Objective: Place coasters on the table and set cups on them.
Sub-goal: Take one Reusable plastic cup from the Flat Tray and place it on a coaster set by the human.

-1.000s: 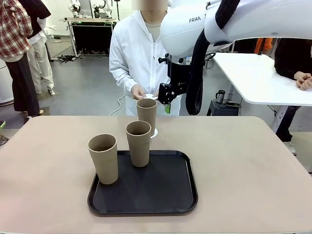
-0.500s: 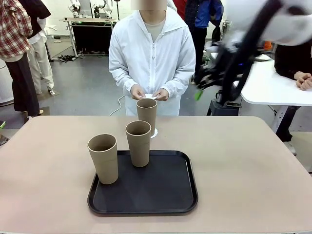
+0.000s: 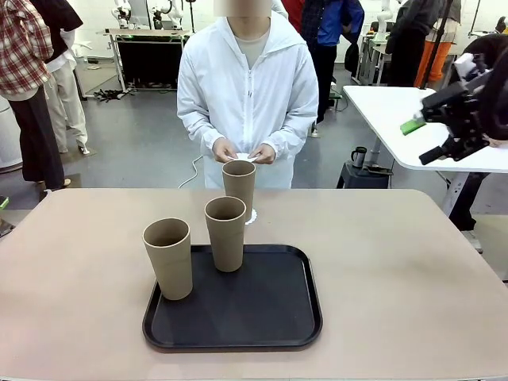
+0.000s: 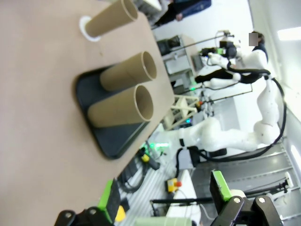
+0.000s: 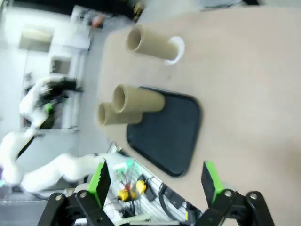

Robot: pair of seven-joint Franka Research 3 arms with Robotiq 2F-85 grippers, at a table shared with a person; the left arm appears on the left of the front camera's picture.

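Note:
Three tan cups stand on the beige table (image 3: 397, 262). The far cup (image 3: 239, 189) rests on a white lacy coaster (image 3: 252, 217). The other two cups (image 3: 225, 233) (image 3: 168, 258) are on the black tray (image 3: 262, 317). The person's hands (image 3: 244, 154) hold more white coasters above the far edge. My right gripper (image 3: 429, 136) hangs open, high off the table's right end. The right wrist view looks between the open gripper (image 5: 155, 181) at the cup on its coaster (image 5: 177, 49). My left gripper (image 4: 163, 195) is open with nothing in it, far from the cups (image 4: 128, 71).
A white side table (image 3: 413, 127) stands at the right behind my right gripper. Bare tabletop lies left and right of the tray. Other people stand in the background at the left and the far right.
My right arm has swung from in front of the person, above the far cup, out to the right. The cups and tray have not moved.

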